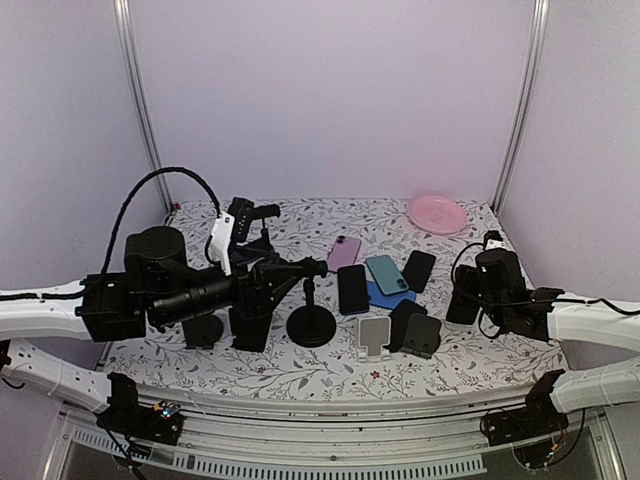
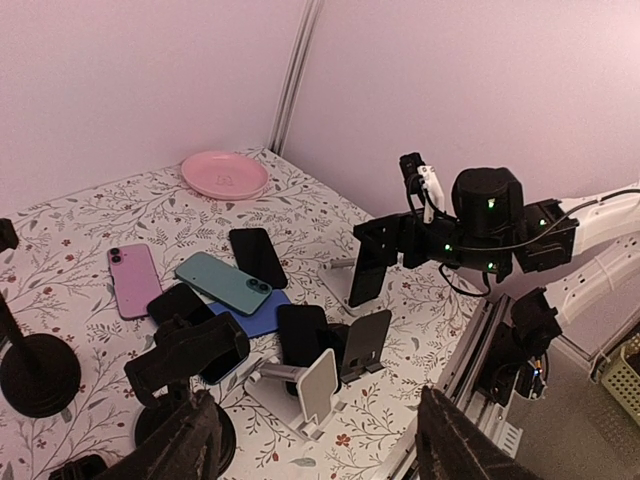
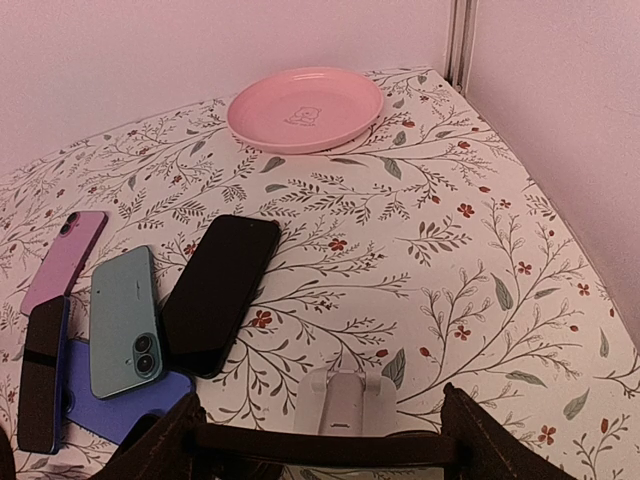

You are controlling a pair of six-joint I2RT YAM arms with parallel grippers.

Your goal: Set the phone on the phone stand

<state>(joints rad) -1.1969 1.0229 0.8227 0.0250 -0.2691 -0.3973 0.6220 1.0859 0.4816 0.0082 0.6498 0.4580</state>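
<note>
My right gripper (image 3: 320, 440) is shut on a black phone (image 3: 320, 447), gripping it by its side edges. It holds the phone upright against a white phone stand (image 3: 345, 400). The left wrist view shows this phone (image 2: 367, 270) leaning on that stand (image 2: 340, 288) under the right gripper (image 2: 385, 240). In the top view they are at the right (image 1: 462, 298). My left gripper (image 2: 318, 420) is open and empty. It hovers over the table's left half (image 1: 285, 272) and points to the right.
Pink (image 1: 343, 252), teal (image 1: 386, 273), blue (image 1: 385, 295) and black phones (image 1: 418, 270) lie mid-table. A white stand (image 1: 374, 337) and a dark grey stand (image 1: 422, 335) are near the front. Black round-base stands (image 1: 311, 325) are by the left arm. A pink plate (image 1: 437, 213) is at the back right.
</note>
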